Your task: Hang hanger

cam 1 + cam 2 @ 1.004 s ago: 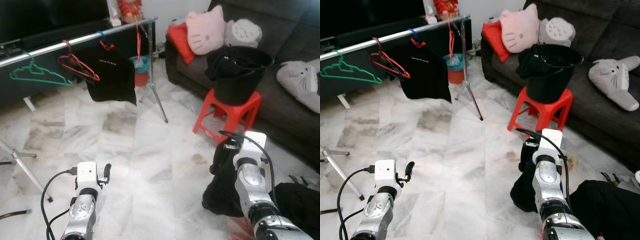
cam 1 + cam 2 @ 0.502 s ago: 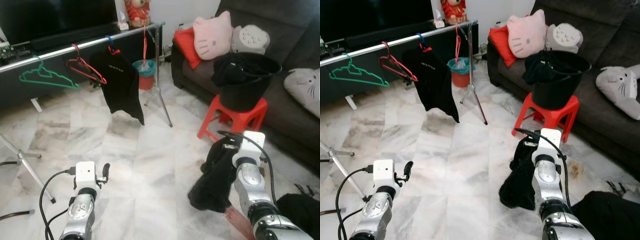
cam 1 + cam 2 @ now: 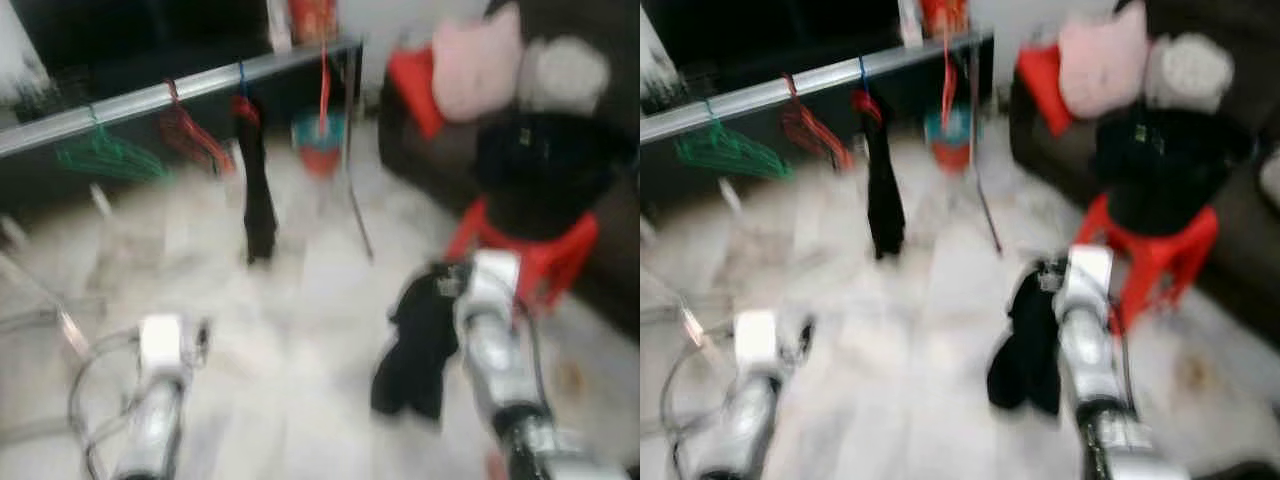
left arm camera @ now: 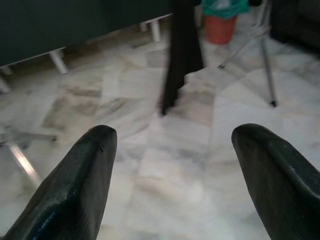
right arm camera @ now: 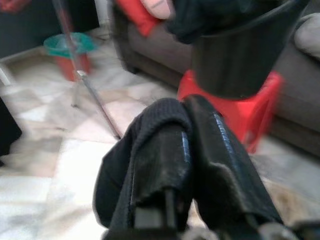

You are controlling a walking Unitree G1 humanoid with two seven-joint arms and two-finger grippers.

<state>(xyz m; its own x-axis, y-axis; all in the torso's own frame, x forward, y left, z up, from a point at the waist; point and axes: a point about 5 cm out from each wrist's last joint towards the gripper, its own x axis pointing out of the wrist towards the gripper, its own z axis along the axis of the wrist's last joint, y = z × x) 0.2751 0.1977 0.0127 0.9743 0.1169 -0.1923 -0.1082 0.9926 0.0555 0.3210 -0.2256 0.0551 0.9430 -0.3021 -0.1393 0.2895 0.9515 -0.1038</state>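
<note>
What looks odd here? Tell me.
The right gripper is shut on a black garment that dangles with no hanger visible. A black shirt hangs on the rail, beside bare hangers. Head views are blurred.

Glossy marble floor (image 4: pixel 170 165); matt black cloth (image 5: pixel 150 125); shiny metal rail (image 3: pixel 150 98).

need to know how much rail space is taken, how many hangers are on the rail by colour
green hanger: 1
red hangers: about 2, both bare; blue-hooked hanger: 1, carrying the black garment; blur hides any more
total on the rail: at least 4
</note>
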